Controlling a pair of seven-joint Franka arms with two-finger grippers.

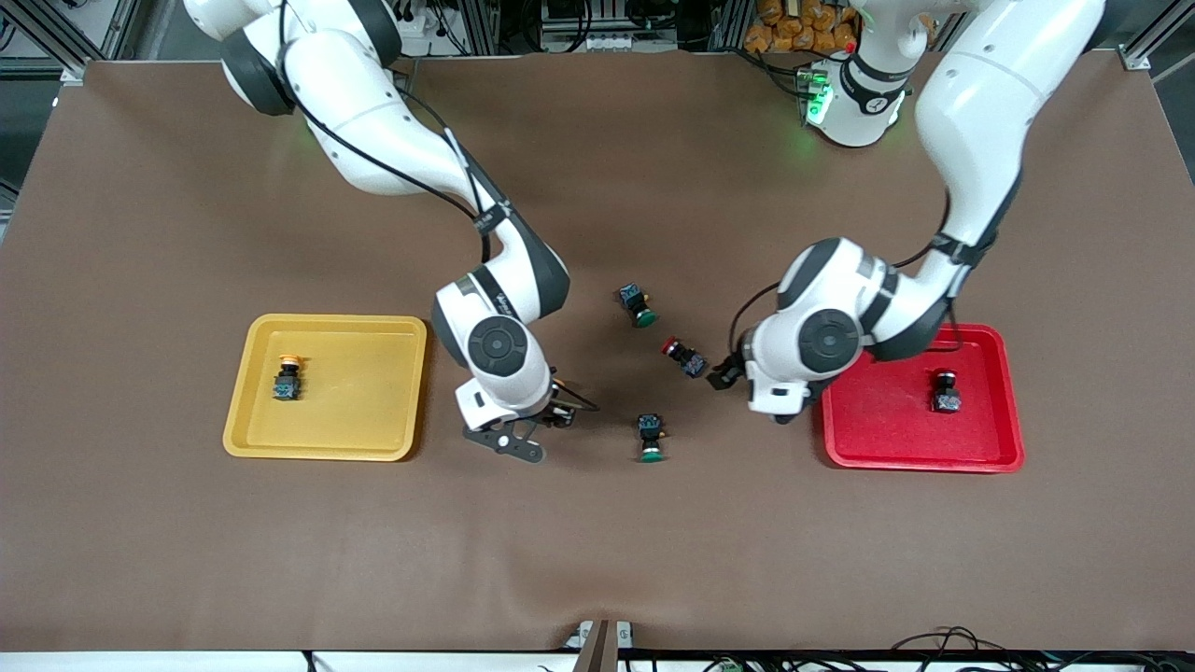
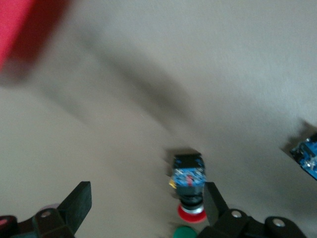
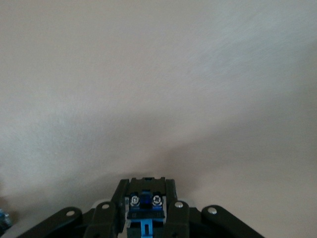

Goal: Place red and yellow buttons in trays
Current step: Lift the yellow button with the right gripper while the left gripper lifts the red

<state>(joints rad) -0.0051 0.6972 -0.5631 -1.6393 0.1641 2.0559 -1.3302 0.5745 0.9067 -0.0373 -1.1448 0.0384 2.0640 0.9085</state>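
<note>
From my station I see a brown mat covering the whole table, lightly creased along its near edge. Aluminium framing and cables border it. Lighting is even overhead.

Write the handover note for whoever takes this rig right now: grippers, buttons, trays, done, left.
Right gripper: shut on a button with a black-and-blue body, cap hidden, low over the table beside the yellow tray.
Left gripper: open, beside the loose red button at mid-table, not gripping.
Done: one yellow button in the yellow tray, one button in the red tray.
Left: tray the held button, then the loose red one. Two green buttons lie on the table.
</note>
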